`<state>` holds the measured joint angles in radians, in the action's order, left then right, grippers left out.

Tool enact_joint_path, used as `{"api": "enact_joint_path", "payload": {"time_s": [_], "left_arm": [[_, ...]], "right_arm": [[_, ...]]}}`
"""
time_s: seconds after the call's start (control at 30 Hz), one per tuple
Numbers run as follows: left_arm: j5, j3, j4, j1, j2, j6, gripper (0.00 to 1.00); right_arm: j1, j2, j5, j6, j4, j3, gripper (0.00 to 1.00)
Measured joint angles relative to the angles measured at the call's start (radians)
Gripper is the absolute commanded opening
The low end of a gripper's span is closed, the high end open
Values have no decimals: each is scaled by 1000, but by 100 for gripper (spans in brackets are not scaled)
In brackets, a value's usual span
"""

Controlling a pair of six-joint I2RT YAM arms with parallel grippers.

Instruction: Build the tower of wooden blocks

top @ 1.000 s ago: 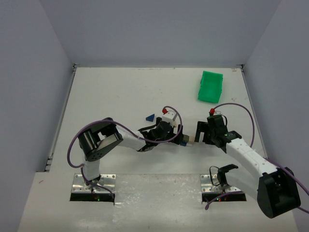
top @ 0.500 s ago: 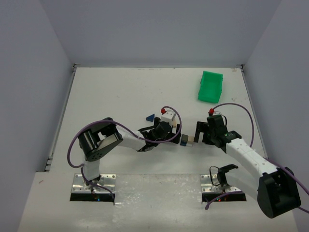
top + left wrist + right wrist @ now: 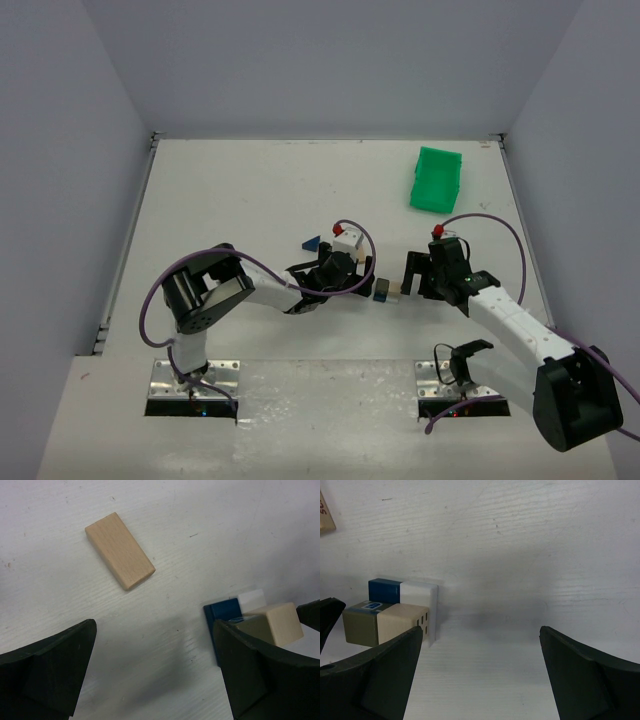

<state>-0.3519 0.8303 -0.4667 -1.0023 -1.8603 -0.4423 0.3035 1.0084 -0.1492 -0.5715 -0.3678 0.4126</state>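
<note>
tower (image 3: 226, 613) partly hidden, tan piece (image 3: 325, 517) cropped

The wood block tower (image 3: 400, 615): 2 layers, tan on top, dark blue and white beneath, upright.

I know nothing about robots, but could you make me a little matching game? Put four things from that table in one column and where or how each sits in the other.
Things:
1. bin
2. wedge
3. tan block
4. stack

Places or states:
A. between the left end effector and the right end effector
B. lying flat on its broad face
C. green, at the far right of the table
D. blue, apart from the stack

Pairs: 1-C, 2-D, 3-B, 4-A
</note>
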Motion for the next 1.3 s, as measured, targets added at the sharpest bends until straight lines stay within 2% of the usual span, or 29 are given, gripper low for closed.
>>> {"api": "enact_joint_path", "payload": {"time_s": [1.3], "left_arm": [[38, 14, -1, 0, 0, 20, 100]], "right_arm": [[0, -1, -9, -8, -8, 0, 99]]}}
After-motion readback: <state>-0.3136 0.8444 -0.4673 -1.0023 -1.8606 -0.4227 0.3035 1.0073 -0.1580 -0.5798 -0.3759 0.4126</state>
